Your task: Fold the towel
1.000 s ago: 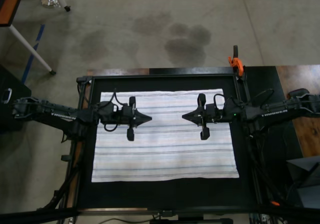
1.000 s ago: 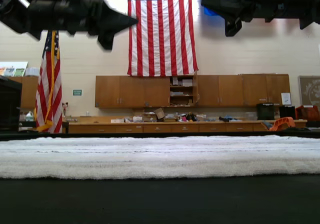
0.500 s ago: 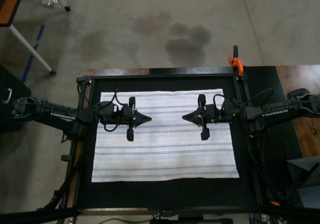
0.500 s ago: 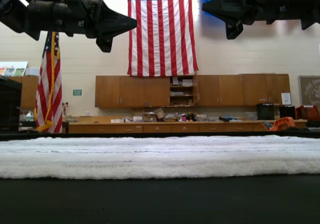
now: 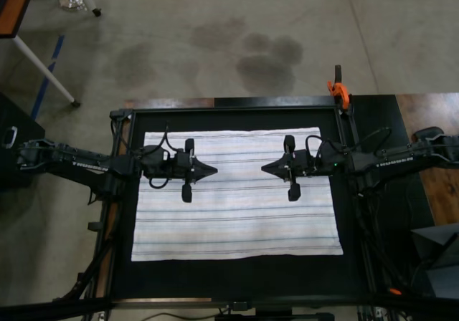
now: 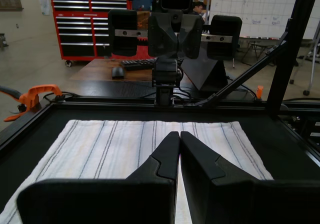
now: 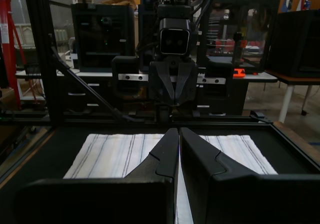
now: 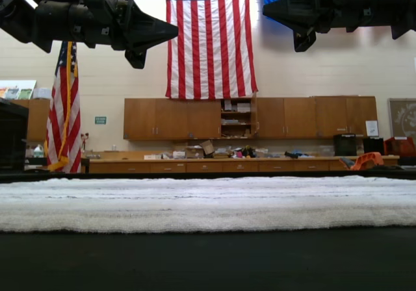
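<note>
The towel (image 5: 237,206), white with thin grey-blue stripes, lies flat and spread out on the black mat (image 5: 237,274). Both arms hover above its far half, pointing at each other with a gap between their tips. My left gripper (image 5: 215,169) comes in from the top view's left and is shut, its fingers pressed together over the towel (image 6: 110,149). My right gripper (image 5: 263,168) comes in from the top view's right and is also shut, holding nothing. In the exterior view both grippers (image 8: 175,26) (image 8: 265,8) hang well above the towel (image 8: 208,203).
A black frame (image 5: 229,108) borders the mat. An orange clamp (image 5: 337,89) sits on the frame's far right corner. A wooden table (image 5: 430,120) stands at the top view's right. A bare strip of mat runs along the towel's near edge.
The left gripper shifted slightly in the exterior view a second ago and has held still since. The right arm and the towel have not moved.
</note>
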